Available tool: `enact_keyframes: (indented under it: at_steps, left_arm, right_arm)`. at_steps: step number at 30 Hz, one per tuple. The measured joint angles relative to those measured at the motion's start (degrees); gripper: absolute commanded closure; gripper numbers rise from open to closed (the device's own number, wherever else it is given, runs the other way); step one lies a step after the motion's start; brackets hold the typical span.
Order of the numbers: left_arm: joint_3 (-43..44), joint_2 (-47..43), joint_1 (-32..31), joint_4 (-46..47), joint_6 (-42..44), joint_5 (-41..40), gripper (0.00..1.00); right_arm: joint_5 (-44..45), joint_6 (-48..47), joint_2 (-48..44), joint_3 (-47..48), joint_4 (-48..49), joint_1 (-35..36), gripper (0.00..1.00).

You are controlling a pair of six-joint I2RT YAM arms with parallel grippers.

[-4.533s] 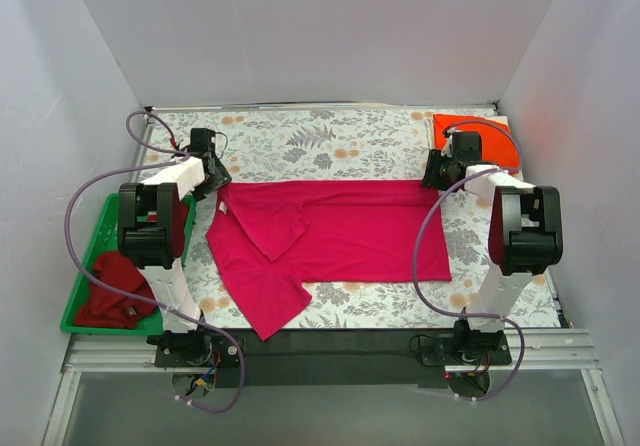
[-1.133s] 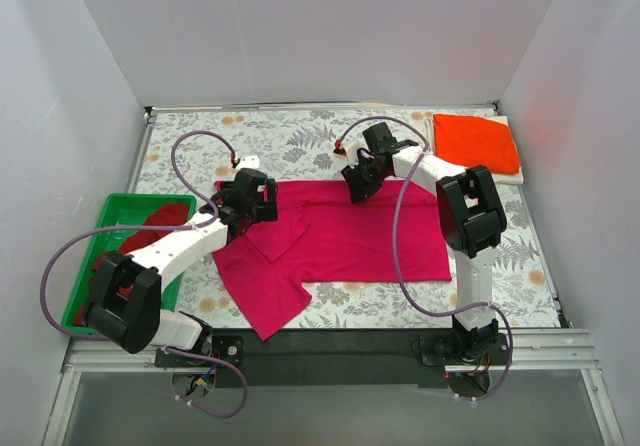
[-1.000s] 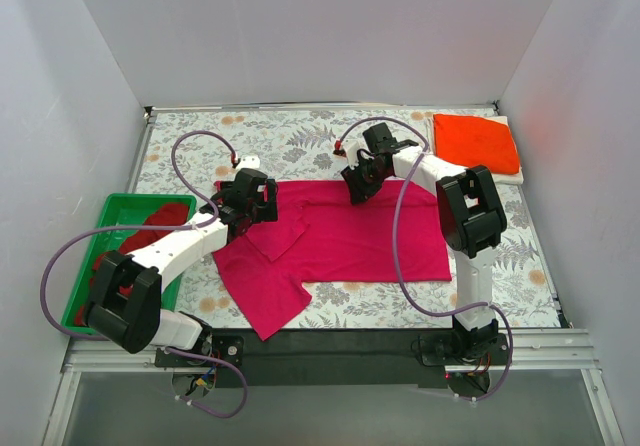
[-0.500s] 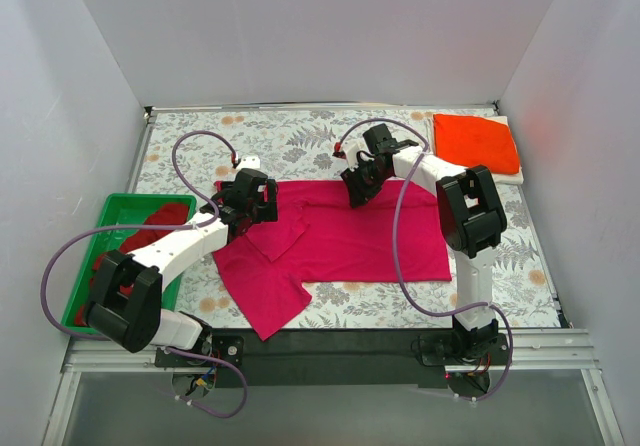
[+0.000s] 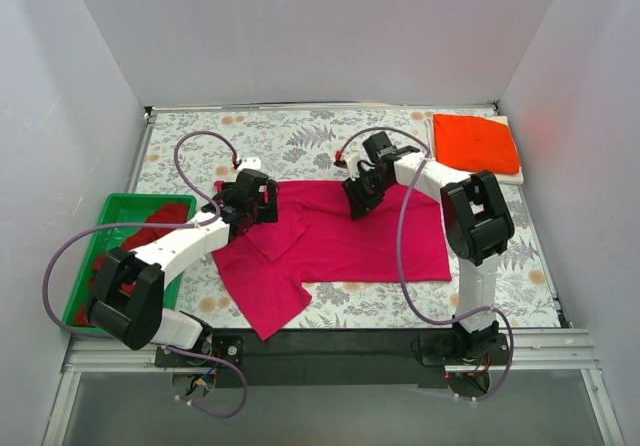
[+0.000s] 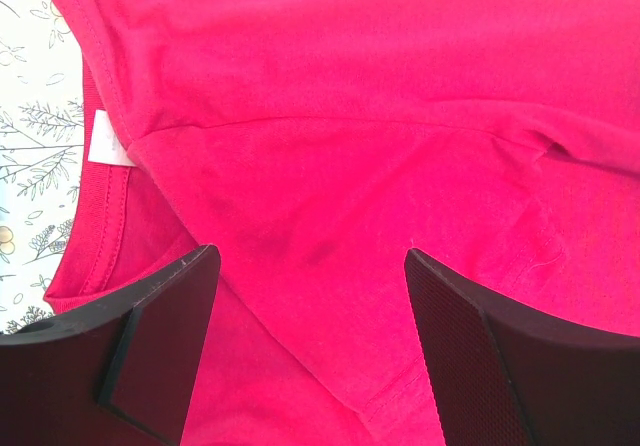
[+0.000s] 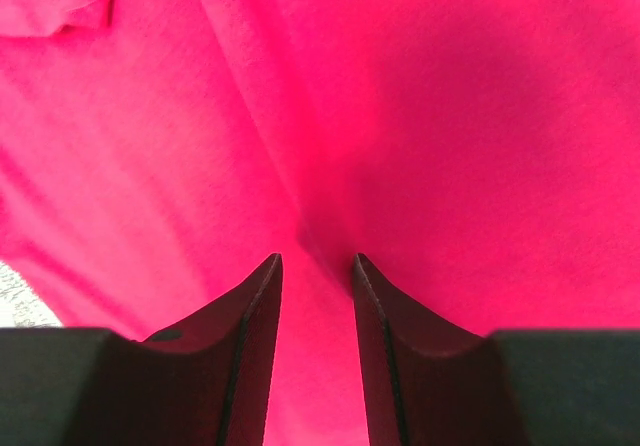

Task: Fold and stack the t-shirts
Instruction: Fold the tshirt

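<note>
The magenta shirt (image 5: 340,241) lies spread across the middle of the table (image 5: 300,136), collar toward the left arm. The right gripper (image 7: 316,306) is over its body, in from the far edge, jaws drawn close together, and the cloth seems to lie beneath them, not pinched, though the wrist view is too tight to be sure. The left gripper (image 6: 310,351) hangs over the collar area with jaws spread wide and nothing in them.

To fold well, the left gripper probably needs a hold on the far edge near the collar, and the right a matching one farther along, before anything lifts, so both arms carry the edge level and the crease runs straight. One-sided pulling would likely skew it.

The sleeve (image 5: 265,301) sticking out toward the near edge will want tucking in. The folded orange shirt (image 5: 475,143) rests at the far right corner, well apart. The green tray (image 5: 75,301) at the left holds a dark red shirt (image 5: 155,221), close under the left arm.
</note>
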Motion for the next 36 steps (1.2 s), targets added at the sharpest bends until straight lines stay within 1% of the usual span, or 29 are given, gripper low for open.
enact_keyframes:
  at_steps: [5,11,16,18,21,23,26,30,36]
  left_arm:
    - [0.0,0.0,0.0,0.0,0.0,0.0,0.31]
    - [0.0,0.0,0.0,0.0,0.1,0.0,0.31]
    - [0.0,0.0,0.0,0.0,0.2,0.0,0.31]
    - [0.0,0.0,0.0,0.0,0.2,0.0,0.31]
    - [0.0,0.0,0.0,0.0,0.2,0.0,0.31]
    - [0.0,0.0,0.0,0.0,0.3,0.0,0.31]
    - [0.0,0.0,0.0,0.0,0.2,0.0,0.31]
    - [0.0,0.0,0.0,0.0,0.3,-0.1,0.32]
    - [0.0,0.0,0.0,0.0,0.5,-0.3,0.32]
  right_arm:
    - [1.6,2.7,-2.4,-3.1,-0.1,0.4,0.64]
    - [4.5,5.5,-4.3,-3.9,-0.5,0.4,0.64]
    - [8.2,10.2,-8.5,-7.4,-0.9,0.0,0.64]
    - [10.6,12.3,-9.4,-7.8,-1.5,-0.4,0.64]
    - [17.9,15.5,-9.6,-6.3,-1.8,-2.2,0.65]
    - [23.5,17.9,-8.5,-1.0,-2.3,-4.6,0.65]
    - [28.4,19.8,-4.9,5.1,-1.1,-7.1,0.65]
    - [30.5,21.1,0.2,7.8,-1.1,-8.4,0.65]
    - [31.7,21.7,3.6,7.5,-2.1,-9.0,0.65]
